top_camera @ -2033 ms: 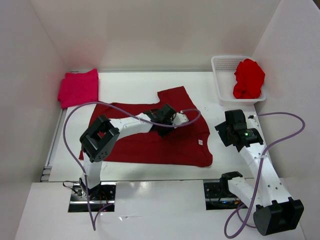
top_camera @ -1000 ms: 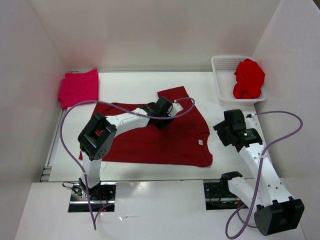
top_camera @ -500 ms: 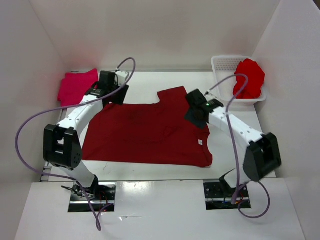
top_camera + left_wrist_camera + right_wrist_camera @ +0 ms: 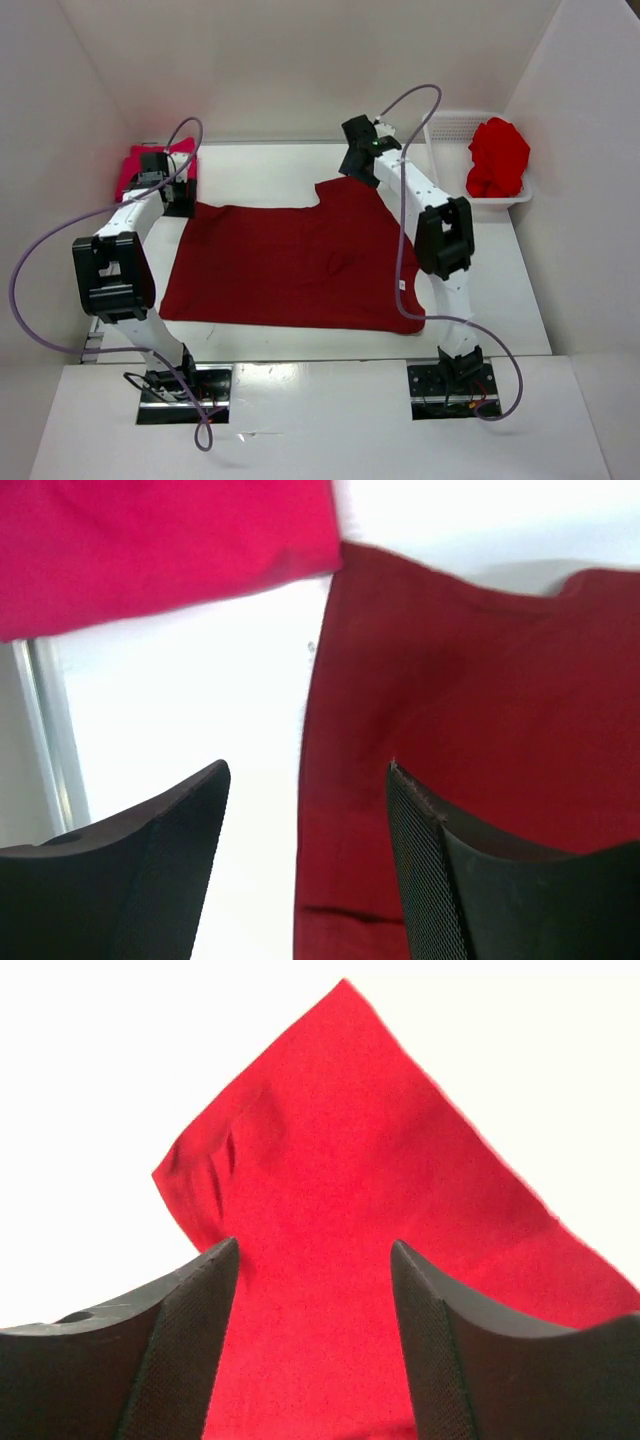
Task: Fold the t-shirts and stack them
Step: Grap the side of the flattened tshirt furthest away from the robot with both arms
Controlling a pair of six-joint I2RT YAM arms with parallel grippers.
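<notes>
maroon t-shirt [image 4: 290, 270] lies flat on the counter [image 4: 270, 170]; my left jaws and right jaws hang spread over its far corners, likely to pinch for a fold. beyond: folded pink t-shirt [image 4: 150, 550] left, bright red t-shirt [image 4: 497, 155] in the mesh basket [image 4: 450, 125].

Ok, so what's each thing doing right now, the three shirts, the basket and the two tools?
dark maroon t-shirt: spread out flat, not folded yet.
pink t-shirt: folded, lying at the far left.
bright red t-shirt: crumpled up in the basket.
white basket: upright, holding the bright red t-shirt.
left tool: open, over the dark maroon t-shirt's far left edge.
right tool: open, over its far right corner.
</notes>
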